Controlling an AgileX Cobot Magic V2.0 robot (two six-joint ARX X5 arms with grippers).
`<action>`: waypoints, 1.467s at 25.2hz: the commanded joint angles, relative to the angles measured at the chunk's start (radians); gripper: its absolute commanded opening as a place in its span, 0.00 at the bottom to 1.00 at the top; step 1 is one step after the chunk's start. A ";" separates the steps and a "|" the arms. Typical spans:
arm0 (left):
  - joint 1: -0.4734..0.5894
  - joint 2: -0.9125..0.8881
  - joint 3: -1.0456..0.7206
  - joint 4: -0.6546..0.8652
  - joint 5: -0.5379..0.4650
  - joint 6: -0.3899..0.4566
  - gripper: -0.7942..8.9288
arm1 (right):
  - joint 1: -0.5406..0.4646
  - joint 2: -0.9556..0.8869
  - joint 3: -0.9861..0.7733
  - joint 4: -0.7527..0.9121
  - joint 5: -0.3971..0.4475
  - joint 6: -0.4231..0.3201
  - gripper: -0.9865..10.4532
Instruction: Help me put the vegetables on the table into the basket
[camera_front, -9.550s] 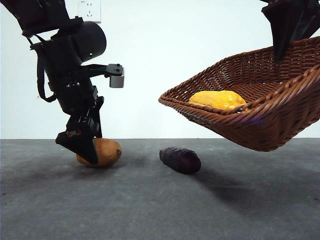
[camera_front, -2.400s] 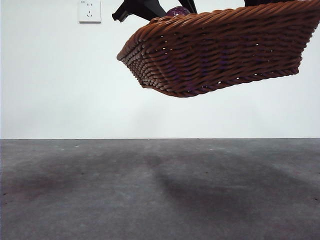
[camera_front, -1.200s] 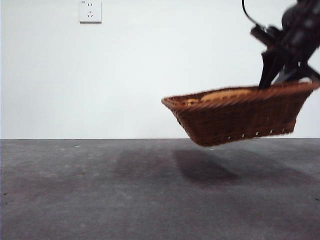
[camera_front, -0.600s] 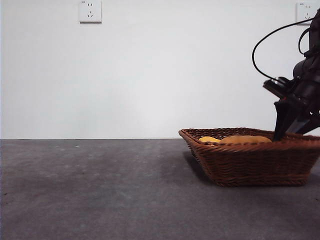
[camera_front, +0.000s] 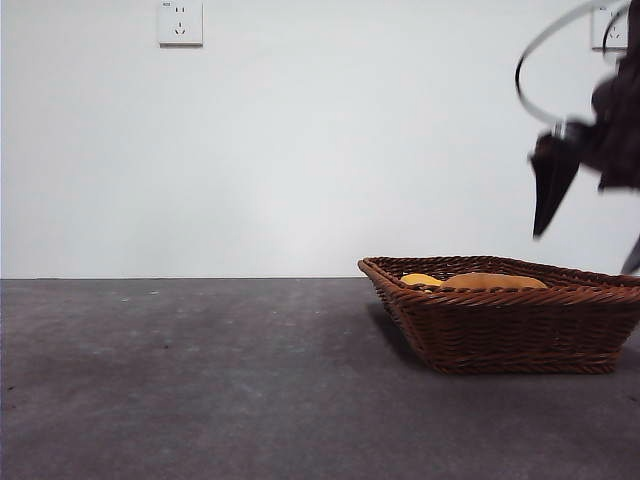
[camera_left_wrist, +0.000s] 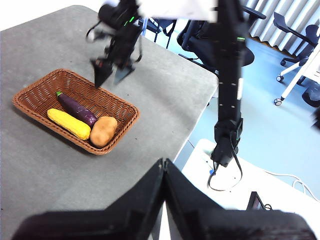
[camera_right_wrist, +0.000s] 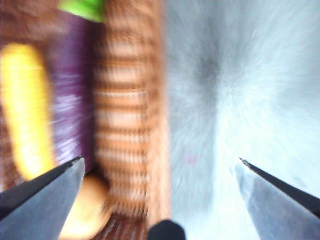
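The brown wicker basket stands on the grey table at the right. The yellow corn and the potato show just over its rim. In the left wrist view the basket holds the purple vegetable, the corn and the potato side by side. My right gripper hovers open just above the basket's rim, blurred, holding nothing. My left gripper is shut and empty, high up and back beyond the table's edge.
Two wall sockets sit on the white wall behind. The table's rounded edge drops to a floor with office chairs and the arm's white base.
The basket came down from the air and now rests on the table at the right. My right gripper has let go of its rim, opened and lifted. All three vegetables have left the table.
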 joint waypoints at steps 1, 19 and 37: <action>-0.002 -0.003 -0.008 0.002 -0.004 0.040 0.07 | 0.002 -0.106 -0.008 -0.027 0.030 0.023 0.52; -0.002 0.001 -0.021 0.002 -0.156 0.153 0.07 | 0.015 -1.106 -0.007 -0.232 0.238 0.082 0.09; -0.002 0.044 -0.021 0.002 -0.156 0.153 0.08 | 0.015 -1.024 -0.007 -0.232 0.254 0.074 0.09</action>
